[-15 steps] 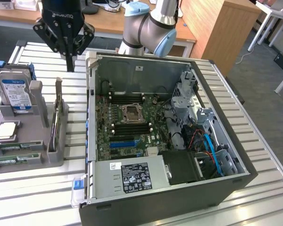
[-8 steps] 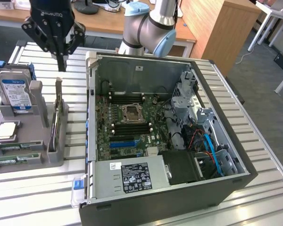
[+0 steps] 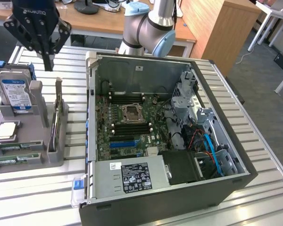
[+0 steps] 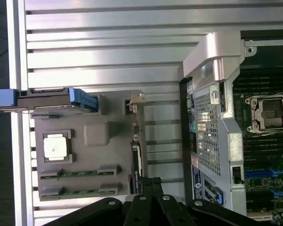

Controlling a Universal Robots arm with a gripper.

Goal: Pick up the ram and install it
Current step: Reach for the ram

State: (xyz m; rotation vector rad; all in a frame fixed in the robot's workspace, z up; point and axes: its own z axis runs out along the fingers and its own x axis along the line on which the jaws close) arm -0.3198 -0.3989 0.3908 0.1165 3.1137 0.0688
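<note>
My gripper (image 3: 48, 63) hangs above the grey holder (image 3: 42, 162) that sits on the slatted metal table (image 3: 37, 197), at the exterior view's left of the open computer case (image 3: 226, 188). My fingers are clenched together and there is nothing between them.

The ram (image 3: 19, 145) stands on its long edge in the holder, at the end nearest the exterior camera. A second green stick (image 3: 14, 158) lies just beside it and parallel to it. Both sit in their own slots, and I touch neither. In the wrist view the same two sticks, the ram (image 4: 80, 173) and its neighbour (image 4: 80, 191), lie side by side next to the square silver chip (image 4: 54, 146), while my closed fingertips (image 4: 151, 184) are off to one side of them, over the holder's edge.

In the exterior view the silver chip (image 3: 7, 131) rests just behind the sticks, and the hard drive (image 3: 14, 94) with its blue and white label stands propped up beyond it. A thin board (image 3: 59, 113) stands on edge in the holder on the side towards the case, below my fingers.

Inside the case the green motherboard (image 3: 132, 136) lies exposed, with the processor socket (image 3: 132, 113) near its middle and dark memory slots on both sides of it. The power supply (image 3: 132, 176) fills the near corner.
</note>
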